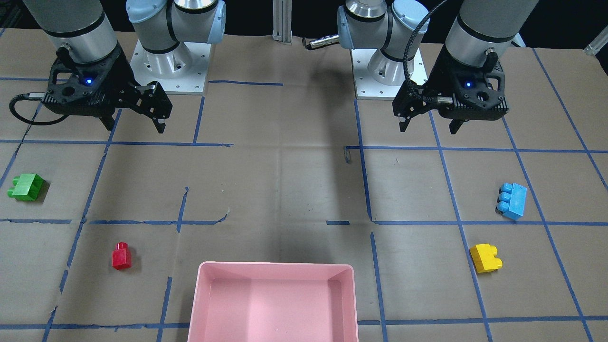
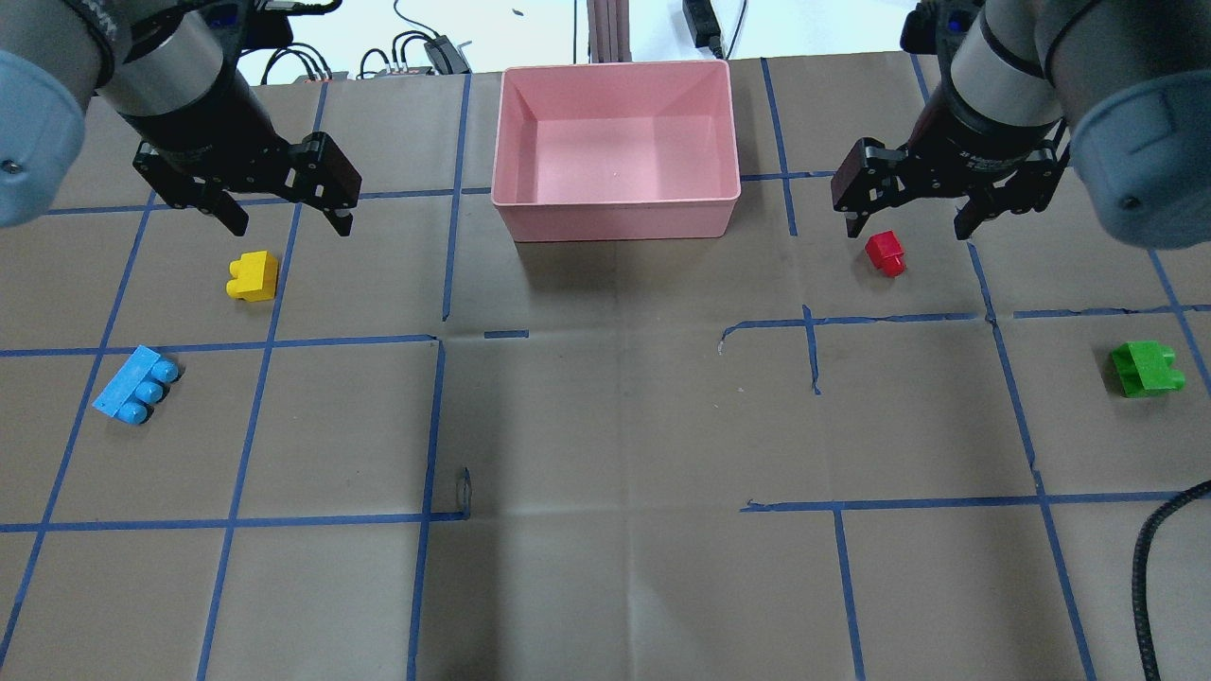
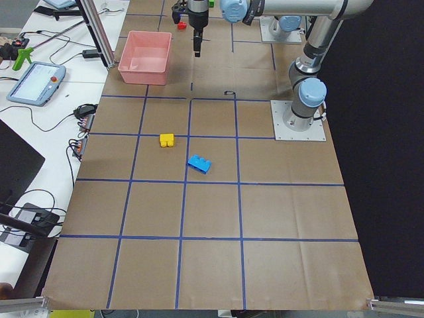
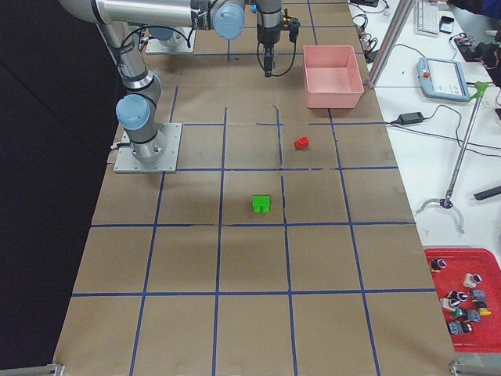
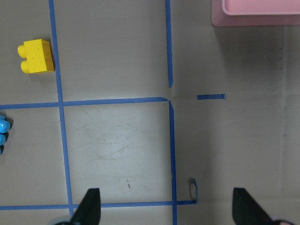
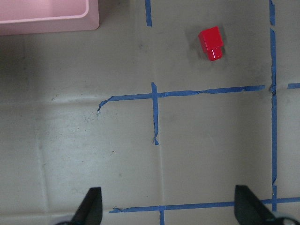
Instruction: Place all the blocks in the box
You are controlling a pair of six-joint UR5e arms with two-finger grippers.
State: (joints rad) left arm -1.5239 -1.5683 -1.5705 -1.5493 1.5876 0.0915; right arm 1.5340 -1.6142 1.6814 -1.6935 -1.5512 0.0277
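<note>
Exterior front-facing: pink box (image 1: 275,267) at the near edge of the table (image 1: 294,190), centred. Green block (image 1: 26,186) and red block (image 1: 121,256) on the view's left, light-blue block (image 1: 513,201) and yellow block (image 1: 485,258) on its right, all four lying on the table outside the box and well apart from it. Right claw (image 1: 136,127) and left claw (image 1: 427,129) raised close to the arm bases, each with jaws spread wide. Overhead exterior: box at the far middle of the table. Left claw nearer the robot than the yellow block, with the light-blue block also nearer the robot and further left. Right claw close by the red block, with the green block off to the right and well apart from it. Both claws wide. Exterior left: yellow block and light-blue block near each other around mid-table, box far along the table toward the operators' side. Exterior right: red block near the box, green block nearer the camera, the two apart. Left wrist-mounted: yellow block upper left, studs of the light-blue block at the left edge, a corner of the box at top right, two dark fingertips far apart at the bottom. Right wrist-mounted: red block upper right, a corner of the box at top left, fingertips wide apart at the bottom corners over bare table.
</note>
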